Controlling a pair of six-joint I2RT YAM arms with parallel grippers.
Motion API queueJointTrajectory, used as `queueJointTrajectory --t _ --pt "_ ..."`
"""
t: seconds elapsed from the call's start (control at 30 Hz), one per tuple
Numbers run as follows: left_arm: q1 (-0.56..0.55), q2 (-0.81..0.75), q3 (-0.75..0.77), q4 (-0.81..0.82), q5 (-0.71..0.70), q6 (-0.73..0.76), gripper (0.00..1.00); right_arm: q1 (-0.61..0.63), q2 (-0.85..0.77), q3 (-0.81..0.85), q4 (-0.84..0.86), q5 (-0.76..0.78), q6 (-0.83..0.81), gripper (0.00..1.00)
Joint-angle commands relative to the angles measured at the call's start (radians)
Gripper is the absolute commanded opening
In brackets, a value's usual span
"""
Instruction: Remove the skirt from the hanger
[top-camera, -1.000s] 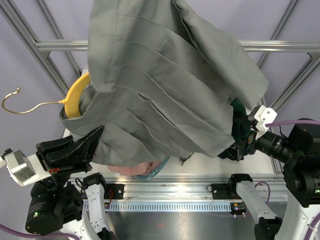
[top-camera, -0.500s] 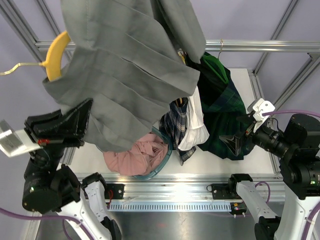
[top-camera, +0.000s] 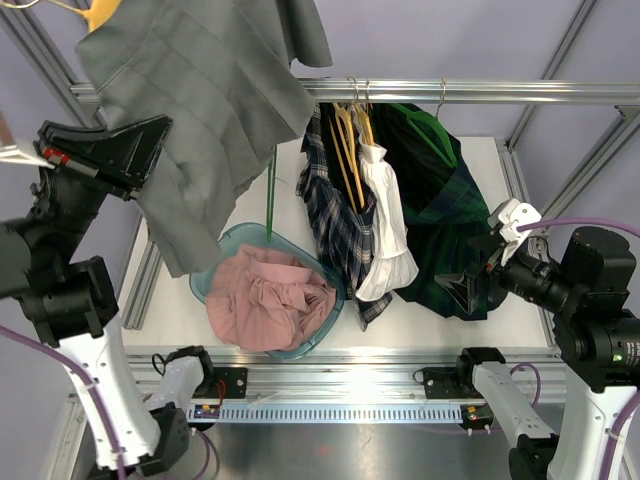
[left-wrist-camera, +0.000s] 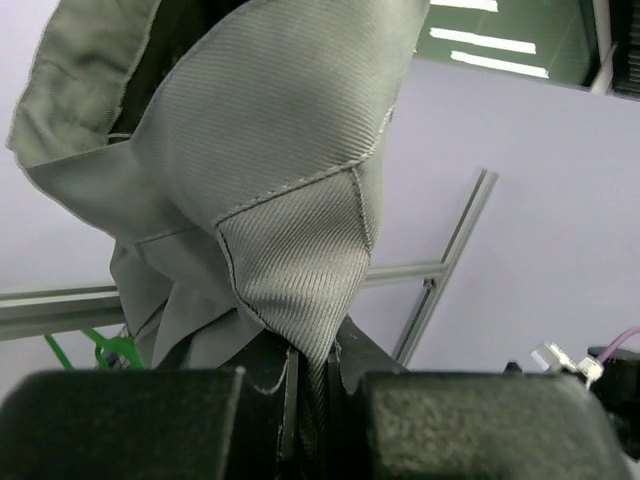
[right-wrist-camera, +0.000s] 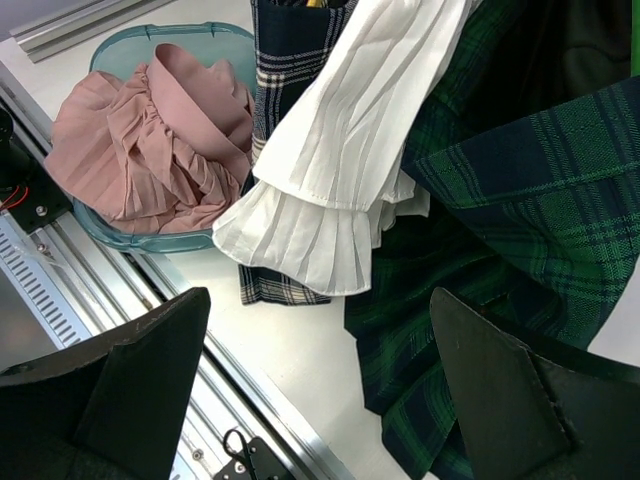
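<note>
A grey pleated skirt hangs at the top left, still on a yellow hanger whose top shows at the frame's upper edge. My left gripper is raised high on the left and is shut on a fold of the skirt's edge. In the left wrist view the grey fabric runs down into the closed jaws of the left gripper. My right gripper is open and empty by the hanging dark green tartan skirt. In the right wrist view the right gripper is wide open above the table.
A teal basket holding a pink skirt sits on the white table. A plaid skirt, a white skirt and the tartan skirt hang from the rail. A green hanger hangs beside them.
My left arm has lifted the grey skirt and its yellow hanger up and to the left, uncovering the basket and the hanging skirts. My right gripper is free of the grey skirt.
</note>
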Motion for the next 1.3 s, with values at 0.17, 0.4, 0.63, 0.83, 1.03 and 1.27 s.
queueJointTrajectory --t 0.17,0.4,0.63,0.83,1.03,1.27 --pt "-0.330 0.038 0.077 -0.254 -0.073 0.361 0.00 -0.004 -0.005 -0.005 0.041 -0.016 -0.024 1.00" --pt "-0.448 -0.026 0.062 -0.316 0.060 0.451 0.00 -0.004 0.019 0.057 0.015 0.109 -0.040 0.99" --pt "-0.558 -0.083 -0.073 -0.178 0.189 0.334 0.00 -0.007 0.029 0.072 0.024 0.155 -0.009 1.00" --pt "-0.686 -0.075 -0.142 -0.418 0.124 0.521 0.00 -0.056 0.039 0.097 0.003 0.136 -0.021 1.00" --pt "-0.929 -0.092 -0.292 -0.578 -0.252 0.777 0.00 -0.104 0.006 0.048 -0.057 0.093 -0.067 1.00" --pt "-1.235 -0.123 -0.516 -0.494 -0.633 0.970 0.00 -0.114 -0.065 -0.103 -0.118 0.068 -0.136 0.99"
